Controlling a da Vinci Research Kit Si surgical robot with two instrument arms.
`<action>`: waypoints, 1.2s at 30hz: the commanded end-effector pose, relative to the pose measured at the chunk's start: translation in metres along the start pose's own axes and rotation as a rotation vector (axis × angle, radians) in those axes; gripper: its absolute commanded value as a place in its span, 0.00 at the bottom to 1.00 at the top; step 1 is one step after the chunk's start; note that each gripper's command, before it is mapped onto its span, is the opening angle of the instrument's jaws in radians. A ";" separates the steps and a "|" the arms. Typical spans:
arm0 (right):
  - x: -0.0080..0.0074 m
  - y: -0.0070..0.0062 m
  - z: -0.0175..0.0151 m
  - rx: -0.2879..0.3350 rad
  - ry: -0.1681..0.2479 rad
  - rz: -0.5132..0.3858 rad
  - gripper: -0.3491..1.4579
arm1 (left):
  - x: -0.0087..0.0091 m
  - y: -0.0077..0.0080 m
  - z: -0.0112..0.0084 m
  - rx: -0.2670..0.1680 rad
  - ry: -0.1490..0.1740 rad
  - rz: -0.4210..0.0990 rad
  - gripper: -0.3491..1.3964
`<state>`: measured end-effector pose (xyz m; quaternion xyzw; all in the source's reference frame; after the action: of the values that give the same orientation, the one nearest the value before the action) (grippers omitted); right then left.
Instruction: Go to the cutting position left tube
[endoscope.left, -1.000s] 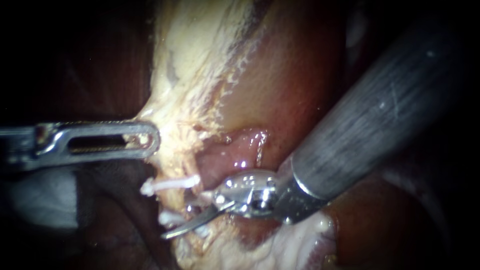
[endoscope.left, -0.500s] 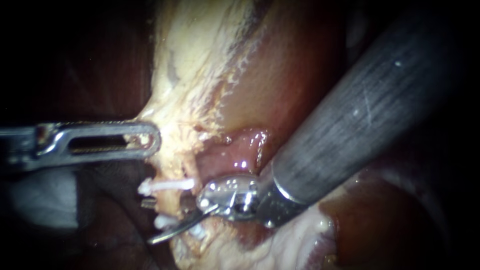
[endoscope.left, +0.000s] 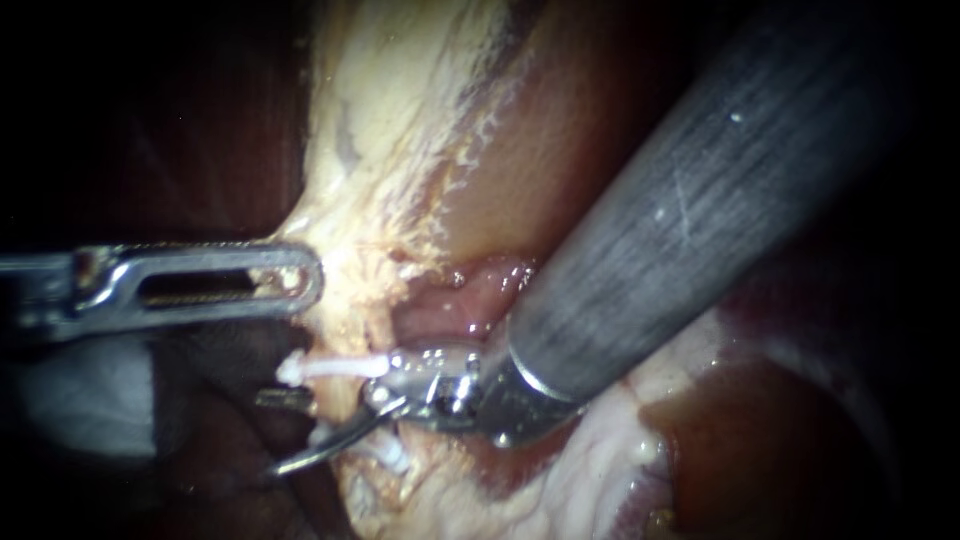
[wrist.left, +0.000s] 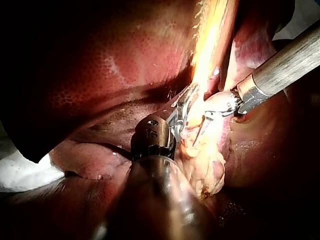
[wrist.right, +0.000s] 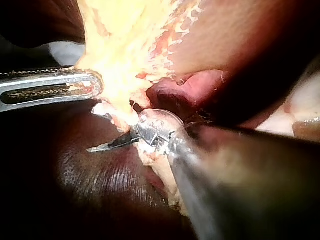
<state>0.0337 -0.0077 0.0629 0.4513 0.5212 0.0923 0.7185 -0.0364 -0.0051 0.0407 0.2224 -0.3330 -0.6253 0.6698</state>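
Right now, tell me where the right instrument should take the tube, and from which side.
Probably the bare stretch of tube between the two white clips, from the endoscope view's right, open jaws across it. The left instrument, shut on pale tissue, holds that strand upright, and the right instrument lies crosswise to it.

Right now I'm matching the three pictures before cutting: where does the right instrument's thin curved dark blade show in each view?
Endoscope view: thin curved dark blade low, left of centre, below the left instrument's slotted silver tip.
Left wrist view: blade beside that tip, on pale tissue.
Right wrist view: blade ahead of its instrument, under that tip.
Shared landmark: that slotted tip.
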 end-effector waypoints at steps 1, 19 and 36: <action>0.0000 0.0001 0.0001 0.000 -0.001 0.005 0.64 | 0.0000 0.0000 0.0000 0.000 0.000 0.000 0.00; -0.0005 0.0012 0.0005 -0.004 0.001 0.027 0.54 | 0.0000 -0.0001 0.0000 0.000 0.000 0.000 0.00; -0.0006 0.0013 0.0006 -0.004 0.000 0.026 0.54 | 0.0000 -0.0002 0.0000 -0.001 -0.001 -0.001 0.00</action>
<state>0.0343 -0.0077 0.0643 0.4568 0.5149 0.1027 0.7181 -0.0366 -0.0052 0.0407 0.2219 -0.3330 -0.6258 0.6696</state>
